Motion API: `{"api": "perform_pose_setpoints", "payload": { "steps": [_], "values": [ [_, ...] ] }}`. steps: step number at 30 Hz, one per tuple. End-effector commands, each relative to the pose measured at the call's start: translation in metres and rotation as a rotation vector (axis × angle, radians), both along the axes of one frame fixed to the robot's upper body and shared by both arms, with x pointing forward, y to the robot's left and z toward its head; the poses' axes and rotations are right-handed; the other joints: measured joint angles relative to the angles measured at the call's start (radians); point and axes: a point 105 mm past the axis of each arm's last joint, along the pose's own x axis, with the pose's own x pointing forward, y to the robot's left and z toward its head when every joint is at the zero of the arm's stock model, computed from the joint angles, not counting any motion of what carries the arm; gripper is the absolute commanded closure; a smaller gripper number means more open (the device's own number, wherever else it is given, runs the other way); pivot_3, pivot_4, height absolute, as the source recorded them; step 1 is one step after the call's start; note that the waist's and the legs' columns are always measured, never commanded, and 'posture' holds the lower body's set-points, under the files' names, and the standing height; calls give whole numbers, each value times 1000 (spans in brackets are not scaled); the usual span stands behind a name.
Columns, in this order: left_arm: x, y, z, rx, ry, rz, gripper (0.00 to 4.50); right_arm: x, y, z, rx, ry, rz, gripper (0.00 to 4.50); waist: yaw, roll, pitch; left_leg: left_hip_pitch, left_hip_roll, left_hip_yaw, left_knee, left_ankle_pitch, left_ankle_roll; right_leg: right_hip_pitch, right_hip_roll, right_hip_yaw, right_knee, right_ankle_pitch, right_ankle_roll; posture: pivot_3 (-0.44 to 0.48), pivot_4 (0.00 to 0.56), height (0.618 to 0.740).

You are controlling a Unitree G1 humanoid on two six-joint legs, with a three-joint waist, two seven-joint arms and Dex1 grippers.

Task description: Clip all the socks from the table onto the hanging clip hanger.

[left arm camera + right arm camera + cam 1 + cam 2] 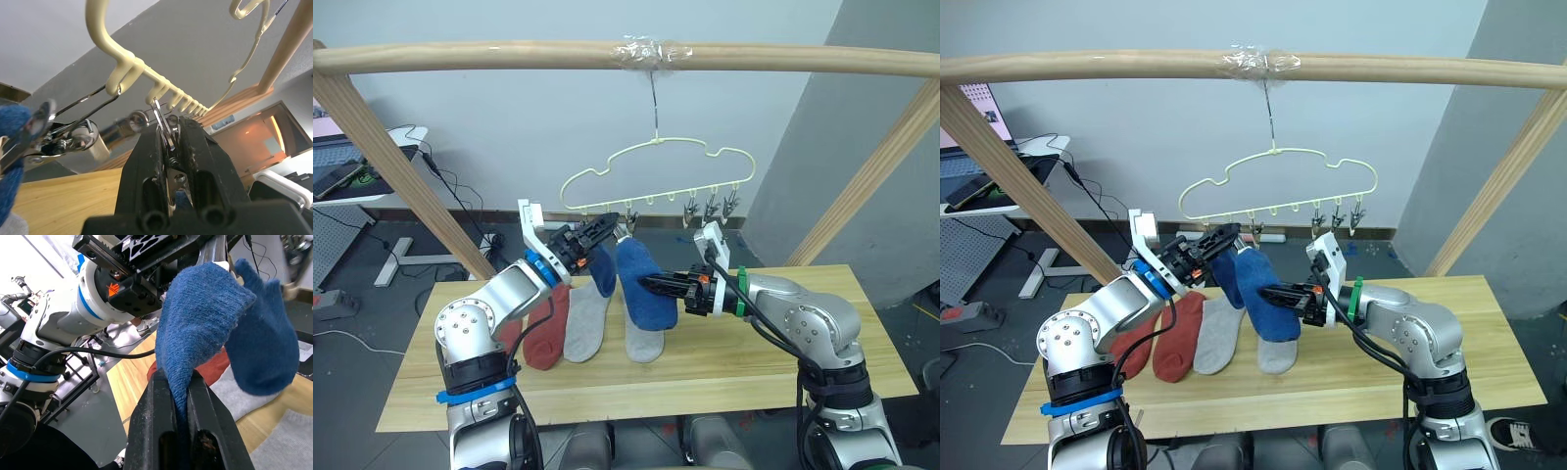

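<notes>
Left wrist view showed my left gripper [168, 161] clenched on metal clip [164, 125] of clip hanger [658, 171]; right gripper [182, 396] pinched blue sock [200, 323] raised over table [803, 362]; risk: clip slipping shut before sock cuff entered; four socks lay on table.

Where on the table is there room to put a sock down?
The table is bare to the right of the right pincer and along its front edge. The socks crowd the left-middle, under the clip hanger, where the left pincer works.
</notes>
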Motion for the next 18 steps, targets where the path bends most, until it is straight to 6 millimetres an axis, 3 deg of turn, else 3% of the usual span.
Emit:
{"api": "perform_pose_setpoints", "payload": {
  "steps": [1, 10, 18],
  "values": [
    [-1, -2, 16, -15, -57, -3, 4318, 2, 3, 11, 31, -34, 16, 4468, 0, 0, 0, 0, 0, 0, 0, 0, 0, 0, 0, 0, 0, 0, 0, -59, 140, 740],
    [2, 1, 14, -5, -57, 14, 4318, -2, 1, -2, 0, -9, 16, 4468, 3, 0, 1, -1, 0, 0, -1, 0, 0, -1, 0, 0, 0, 0, 0, -62, 135, 740],
    [1, -4, 16, -14, -66, 3, 4318, 2, 3, 0, 11, -14, 14, 4468, 3, 0, 0, -9, 0, 0, 0, 0, 0, -10, 0, 0, 1, 0, 0, -60, 128, 740]
  ]
}}
